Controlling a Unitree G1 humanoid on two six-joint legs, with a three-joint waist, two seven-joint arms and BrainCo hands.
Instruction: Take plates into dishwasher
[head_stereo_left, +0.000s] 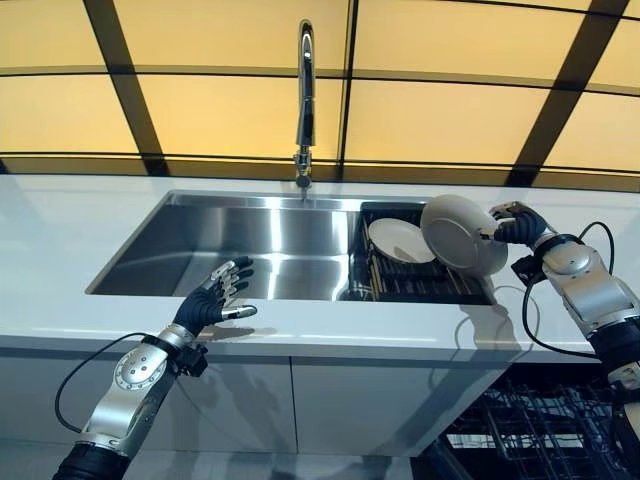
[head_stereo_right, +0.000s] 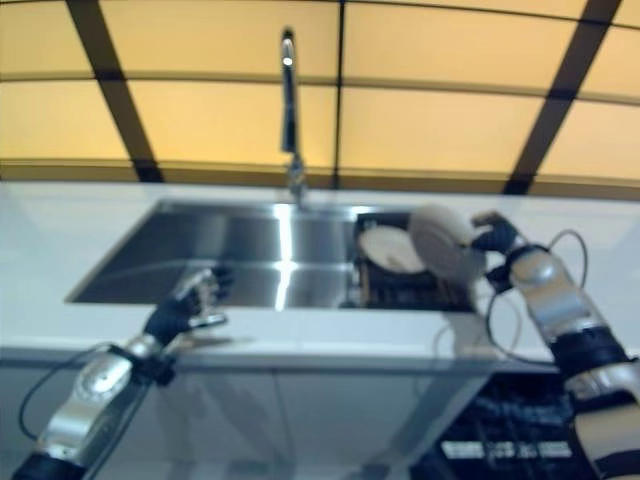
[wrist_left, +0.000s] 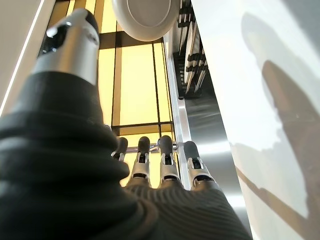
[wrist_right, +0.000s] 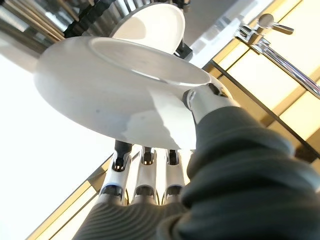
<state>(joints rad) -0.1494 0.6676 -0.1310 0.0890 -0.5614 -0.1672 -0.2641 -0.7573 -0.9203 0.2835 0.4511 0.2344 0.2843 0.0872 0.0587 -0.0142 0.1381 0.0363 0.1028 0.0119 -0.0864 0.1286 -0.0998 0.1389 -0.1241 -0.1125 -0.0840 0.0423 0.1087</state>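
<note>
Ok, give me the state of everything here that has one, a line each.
Held plate: lifted, tilted, gripped by right hand.
Second plate: leaning in the sink rack.
Left hand: open, holding nothing.
Faucet: no water visible.
Dishwasher: open.

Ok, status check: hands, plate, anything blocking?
Right hand shut on plate, lifted tilted above the drying rack. Left hand open, idle over the sink's front edge. Second plate left in rack. Nothing blocking.

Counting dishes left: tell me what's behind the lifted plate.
Behind the plate held by the right hand, one smaller plate leans in the dark rack; anything further is hidden.
</note>
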